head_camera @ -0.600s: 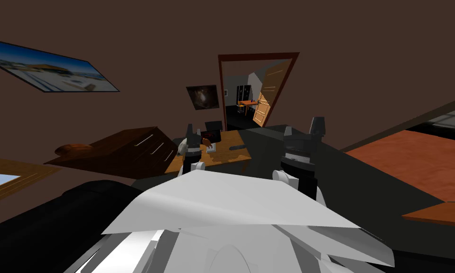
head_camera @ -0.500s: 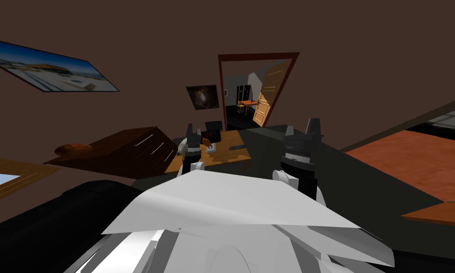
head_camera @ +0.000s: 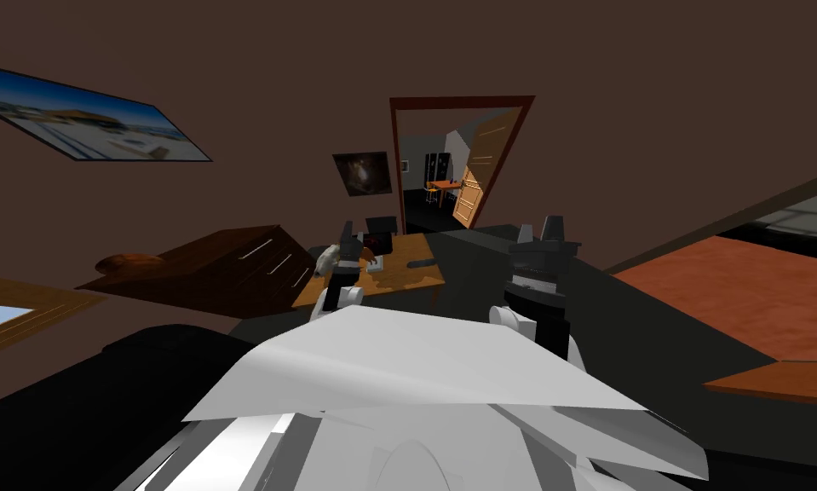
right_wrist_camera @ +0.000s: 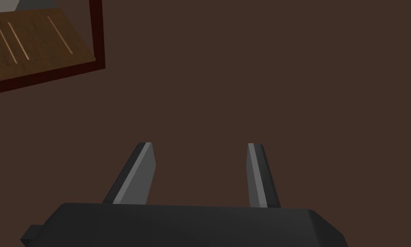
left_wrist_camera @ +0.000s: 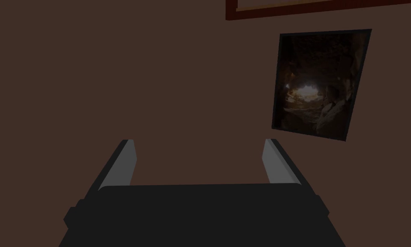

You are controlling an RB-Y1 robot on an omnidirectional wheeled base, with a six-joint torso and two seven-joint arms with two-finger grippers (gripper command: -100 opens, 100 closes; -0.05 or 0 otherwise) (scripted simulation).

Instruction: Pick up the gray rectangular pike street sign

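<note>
So far, by my reading, nothing is lifted: the drive-up, the reach and the grasp are all left to do. One dark brown wall (head_camera: 253,68) faces me, with one open doorway (head_camera: 449,162) in it and two hangings on it, a wide landscape picture (head_camera: 83,124) and a small dark picture (head_camera: 362,174). Below stand one dark wooden dresser (head_camera: 227,264) and, just beside it, one lighter wooden tabletop (head_camera: 406,280). My two tools are raised ahead of me and aimed at the wall. The left tool (left_wrist_camera: 200,143) has its blades spread wide with nothing between them, and the right tool (right_wrist_camera: 200,146) is likewise wide and empty. On the tabletop I count at least four small things: one dark box (head_camera: 382,225), one dark reddish item (head_camera: 379,244), one dark elongated piece (head_camera: 417,265), and one small pale grey rectangle near the middle that I take to be the sign (head_camera: 375,263), too small to read.
</note>
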